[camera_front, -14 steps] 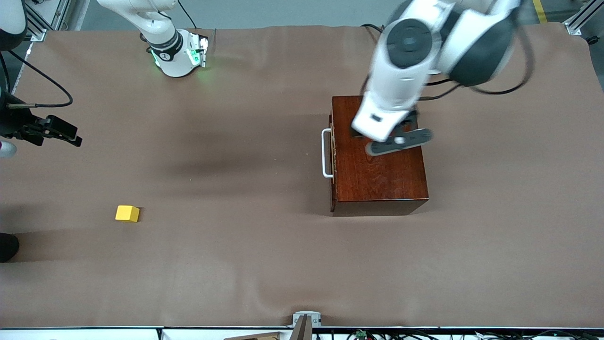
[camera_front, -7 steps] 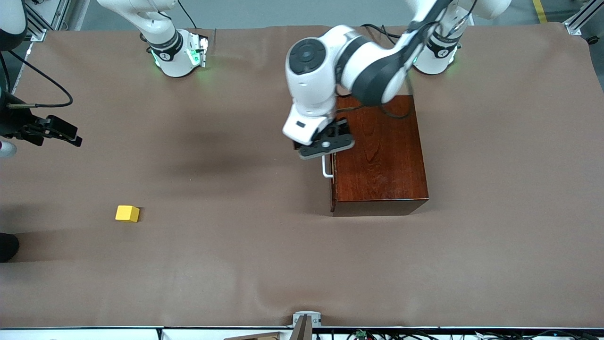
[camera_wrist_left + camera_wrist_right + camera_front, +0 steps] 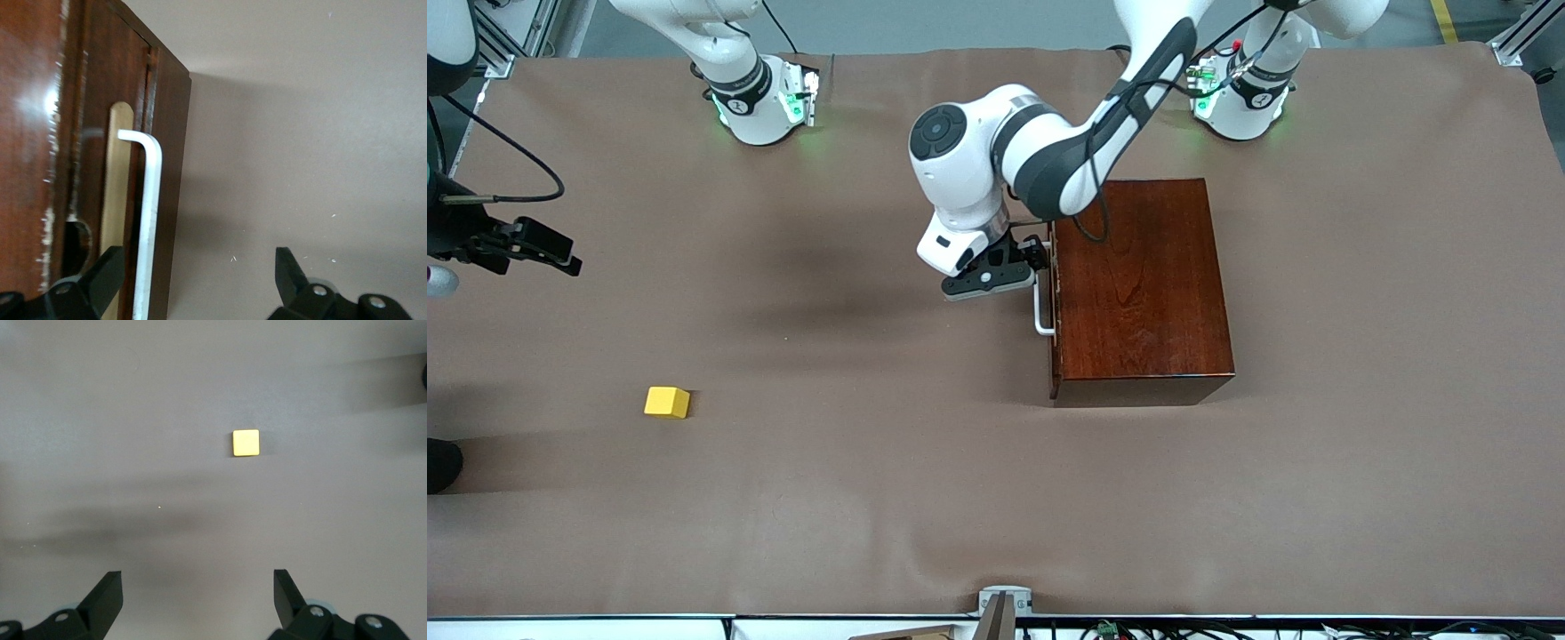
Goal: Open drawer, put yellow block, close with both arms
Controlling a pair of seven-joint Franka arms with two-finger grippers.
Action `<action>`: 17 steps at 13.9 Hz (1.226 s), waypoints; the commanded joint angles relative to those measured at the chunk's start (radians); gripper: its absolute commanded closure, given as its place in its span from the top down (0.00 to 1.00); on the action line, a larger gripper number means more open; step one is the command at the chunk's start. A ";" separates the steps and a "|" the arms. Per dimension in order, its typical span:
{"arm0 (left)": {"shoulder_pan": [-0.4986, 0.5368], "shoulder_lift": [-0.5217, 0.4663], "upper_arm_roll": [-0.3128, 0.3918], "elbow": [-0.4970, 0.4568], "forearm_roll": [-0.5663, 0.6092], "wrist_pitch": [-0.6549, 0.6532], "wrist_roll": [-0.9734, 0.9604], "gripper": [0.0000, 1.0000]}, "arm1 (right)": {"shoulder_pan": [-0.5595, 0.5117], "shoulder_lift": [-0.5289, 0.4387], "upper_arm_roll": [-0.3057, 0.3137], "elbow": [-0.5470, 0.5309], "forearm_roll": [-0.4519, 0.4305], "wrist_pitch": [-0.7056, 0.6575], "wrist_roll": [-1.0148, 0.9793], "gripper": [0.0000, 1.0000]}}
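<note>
Since the earlier frame the left arm has swung off the top of the box (image 3: 1143, 284) and come down in front of the drawer (image 3: 119, 200). Its left gripper (image 3: 1009, 271) now sits at the white handle (image 3: 1040, 311), fingers (image 3: 100, 277) spread wide, with the handle bar (image 3: 148, 220) running up between them and touched by neither. One finger is close to the drawer face, the other (image 3: 288, 273) out over bare tablecloth (image 3: 871, 498). The drawer is shut, flush in the box.

High above the table at the right arm's end, the right gripper (image 3: 197, 603) waits, its fingers (image 3: 107, 593) wide apart and holding nothing. Its wrist view looks straight down on the block (image 3: 245, 443).

That block (image 3: 667, 402) lies on the cloth, well apart from the box, toward the right arm's end and nearer the front camera than the drawer handle. Nothing touches it.
</note>
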 commanded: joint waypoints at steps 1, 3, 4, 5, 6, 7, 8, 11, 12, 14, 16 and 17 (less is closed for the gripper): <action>-0.015 0.047 0.006 0.037 0.063 -0.042 -0.004 1.00 | -0.001 -0.014 0.004 -0.008 -0.015 -0.005 0.003 1.00; -0.016 0.067 0.006 0.037 0.063 -0.062 -0.004 1.00 | -0.001 -0.014 0.004 -0.008 -0.015 -0.005 0.003 1.00; -0.016 0.075 0.006 0.036 0.065 -0.071 -0.005 1.00 | -0.001 -0.014 0.004 -0.008 -0.015 -0.005 0.003 1.00; -0.016 0.087 0.006 0.036 0.065 -0.073 -0.005 1.00 | -0.001 -0.014 0.004 -0.010 -0.015 -0.005 0.003 1.00; -0.016 0.096 0.006 0.037 0.065 -0.073 -0.007 1.00 | -0.002 -0.014 0.004 -0.010 -0.015 -0.005 0.003 1.00; -0.016 0.104 0.006 0.039 0.063 -0.071 -0.010 1.00 | -0.002 -0.014 0.004 -0.010 -0.015 -0.005 0.003 1.00; -0.016 0.107 0.006 0.042 0.063 -0.070 -0.014 1.00 | -0.001 -0.014 0.004 -0.010 -0.015 -0.005 0.003 1.00; -0.018 0.107 -0.001 0.051 0.059 -0.038 -0.066 1.00 | -0.001 -0.014 0.004 -0.010 -0.015 -0.006 0.003 1.00; -0.019 0.110 -0.003 0.051 0.057 -0.006 -0.091 1.00 | -0.001 -0.014 0.004 -0.010 -0.015 -0.007 0.003 1.00; -0.033 0.121 -0.003 0.051 0.054 0.033 -0.102 1.00 | -0.001 -0.014 0.004 -0.010 -0.015 -0.007 0.003 1.00; -0.039 0.124 -0.004 0.051 0.054 0.077 -0.122 1.00 | -0.001 -0.014 0.004 -0.010 -0.015 -0.007 0.003 1.00; -0.039 0.124 -0.004 0.051 0.053 0.105 -0.123 1.00 | -0.001 -0.014 0.004 -0.010 -0.015 -0.007 0.003 1.00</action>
